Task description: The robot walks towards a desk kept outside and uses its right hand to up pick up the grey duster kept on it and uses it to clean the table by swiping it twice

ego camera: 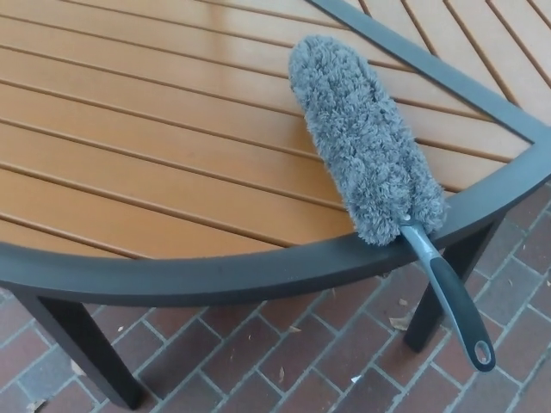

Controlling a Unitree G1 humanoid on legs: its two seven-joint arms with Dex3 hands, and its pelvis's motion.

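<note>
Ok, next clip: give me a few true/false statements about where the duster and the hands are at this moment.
1. The grey duster lies on the slatted table. True.
2. The duster's handle sticks out past the table's dark rim, over the brick floor. True.
3. The right hand holds the handle. False: no hand is in view.
4. The duster lies on the floor. False: its head rests on the tabletop.

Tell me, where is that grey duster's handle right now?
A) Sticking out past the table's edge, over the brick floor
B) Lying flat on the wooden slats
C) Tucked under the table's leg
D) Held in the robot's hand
A: the duster's handle juts past the table's dark rim over the brick floor, while its fluffy head rests on the slats; no hand shows.
</note>
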